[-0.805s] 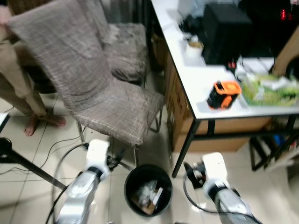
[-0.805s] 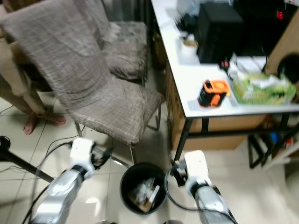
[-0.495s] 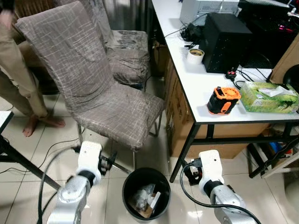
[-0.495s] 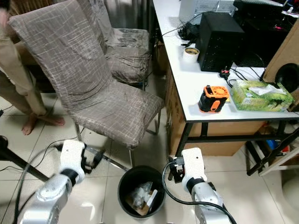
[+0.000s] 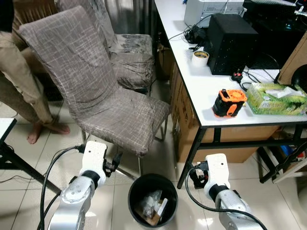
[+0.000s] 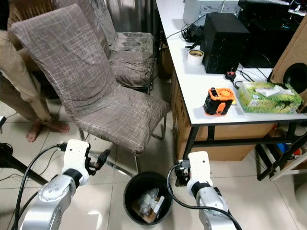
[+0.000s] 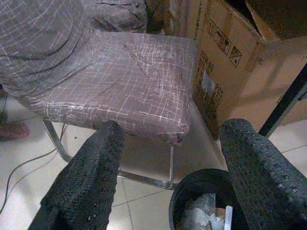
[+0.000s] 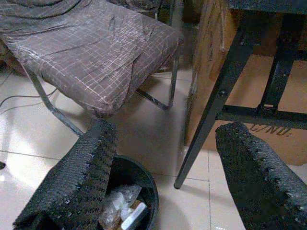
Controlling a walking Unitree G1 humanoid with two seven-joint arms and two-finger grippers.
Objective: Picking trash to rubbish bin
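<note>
A round black rubbish bin (image 5: 152, 199) stands on the tiled floor before me. It holds crumpled clear plastic and paper scraps (image 5: 152, 203). My left gripper (image 5: 114, 164) hangs open to the bin's left, under the front edge of the chair seat, with nothing between its fingers (image 7: 91, 177). My right gripper (image 5: 195, 175) hangs open to the bin's right, next to the table leg, and it is empty too. Both wrist views look past the fingers (image 8: 76, 177) down at the bin rim (image 8: 144, 181) and the trash inside it.
A grey checked chair (image 5: 115, 110) stands just behind the bin, with a second chair (image 5: 129, 57) behind it. The white table (image 5: 201, 91) at right carries an orange tool (image 5: 229, 102), a tissue box (image 5: 278, 98) and a tape roll (image 5: 200, 57). Cardboard boxes (image 7: 230, 72) sit underneath. A person's legs (image 5: 29, 105) and cables (image 5: 53, 163) are at left.
The blurred picture has sharpened and shifted slightly as the camera moved. Both arms stay on either side of the bin. The person's legs at left have shifted.
</note>
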